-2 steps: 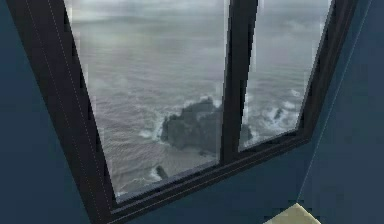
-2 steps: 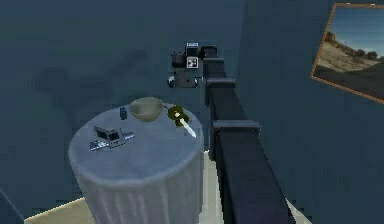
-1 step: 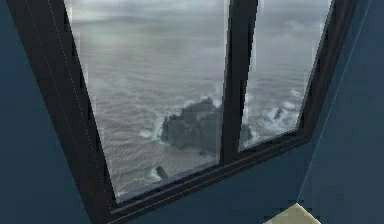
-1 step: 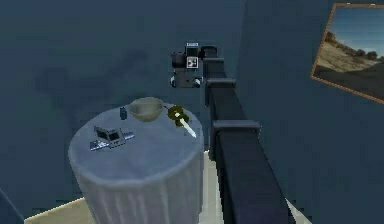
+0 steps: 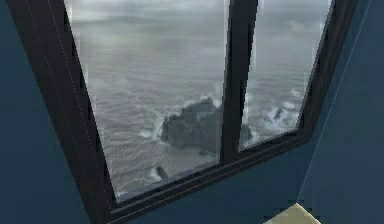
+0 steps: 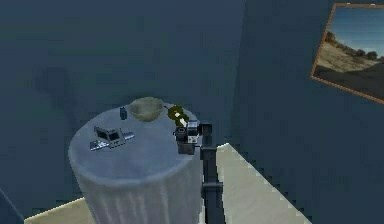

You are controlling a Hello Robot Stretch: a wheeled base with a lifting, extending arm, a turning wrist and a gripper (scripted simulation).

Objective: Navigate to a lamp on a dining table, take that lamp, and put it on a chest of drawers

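Observation:
A round table [image 6: 140, 165] draped in grey cloth stands against the dark blue wall in the arm side view. The arm [image 6: 209, 180] rises from the bottom edge to the table's right rim. At its far end sit the white marker squares, with the gripper [image 6: 179, 124] just left of them. A small dark and yellowish thing [image 6: 176, 114], too small to name, stands on the tabletop at the gripper. I cannot tell whether the gripper holds anything.
On the table also lie a pale bowl-like thing [image 6: 147, 107], a small dark blob [image 6: 124, 111] and a flat grey object [image 6: 108, 138]. A framed landscape picture [image 6: 352, 50] hangs on the wall. The forward view faces a dark-framed window [image 5: 235, 80] looking out over sea and a rock, with pale floor [image 5: 296, 214] below.

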